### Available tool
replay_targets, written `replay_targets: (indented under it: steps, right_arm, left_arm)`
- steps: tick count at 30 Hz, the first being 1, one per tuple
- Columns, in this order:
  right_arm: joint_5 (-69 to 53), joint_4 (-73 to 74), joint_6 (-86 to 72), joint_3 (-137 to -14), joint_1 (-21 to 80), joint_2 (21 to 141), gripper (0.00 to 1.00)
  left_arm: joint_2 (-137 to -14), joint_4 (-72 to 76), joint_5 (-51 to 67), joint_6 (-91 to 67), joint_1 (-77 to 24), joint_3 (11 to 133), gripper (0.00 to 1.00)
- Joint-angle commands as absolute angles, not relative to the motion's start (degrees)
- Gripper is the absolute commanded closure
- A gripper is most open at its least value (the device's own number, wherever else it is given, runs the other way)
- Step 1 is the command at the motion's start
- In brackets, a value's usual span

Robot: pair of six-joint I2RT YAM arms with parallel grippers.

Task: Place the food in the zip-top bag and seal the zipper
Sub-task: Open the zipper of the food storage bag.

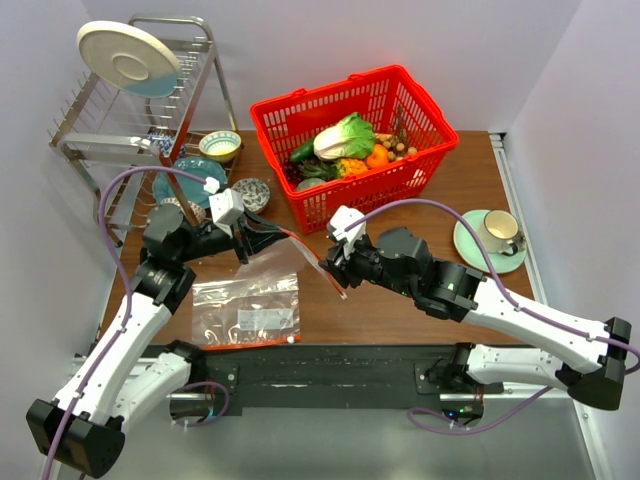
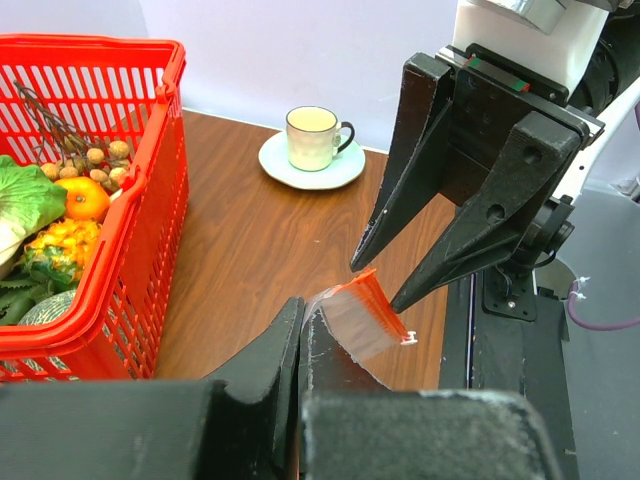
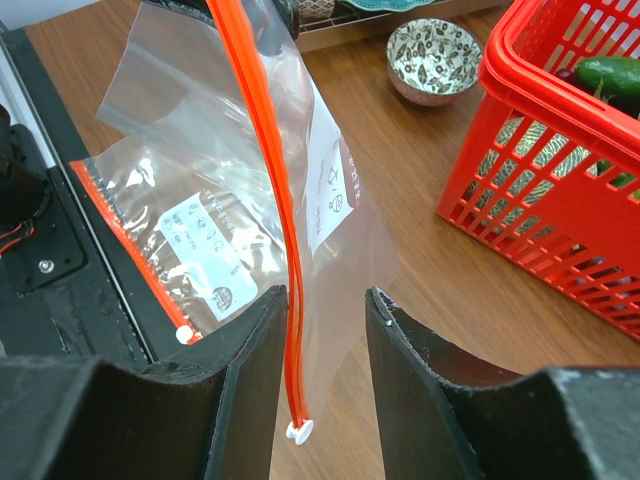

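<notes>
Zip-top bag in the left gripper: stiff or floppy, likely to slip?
Probably floppy: the zip-top bag drapes and crinkles below its zipper. Likely light, since the left gripper carries it by one pinched edge. Glossy film may slip.

Top external: looks down from high, well back from the red basket [image 1: 370, 188]. Left wrist: low, close, basket at frame left. Right wrist: close, angled down, basket at frame right. Shared throughout: basket, zip-top bag [image 1: 285, 258].

Likely a staged lab kitchen, dish rack [image 1: 110, 125], bare white walls [image 1: 330, 40]
</notes>
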State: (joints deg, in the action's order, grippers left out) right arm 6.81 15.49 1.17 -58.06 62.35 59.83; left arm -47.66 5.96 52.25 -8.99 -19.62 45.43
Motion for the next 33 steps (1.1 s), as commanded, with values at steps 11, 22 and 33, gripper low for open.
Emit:
replay_targets:
  steps: [11,22,33]
  right_arm:
    - [8.9,14.4,2.3,-60.1,62.5,58.7,0.59]
    - [6.8,13.8,2.1,-59.8,62.6,59.9,0.59]
    - [3.9,13.4,2.4,-59.3,62.5,57.7,0.58]
  left_arm:
    - [-47.5,7.6,52.8,-9.3,-19.2,45.5,1.0]
    - [-47.5,7.6,53.0,-9.4,-19.2,45.6,1.0]
    - [-47.5,7.5,52.8,-9.2,-19.2,45.7,1.0]
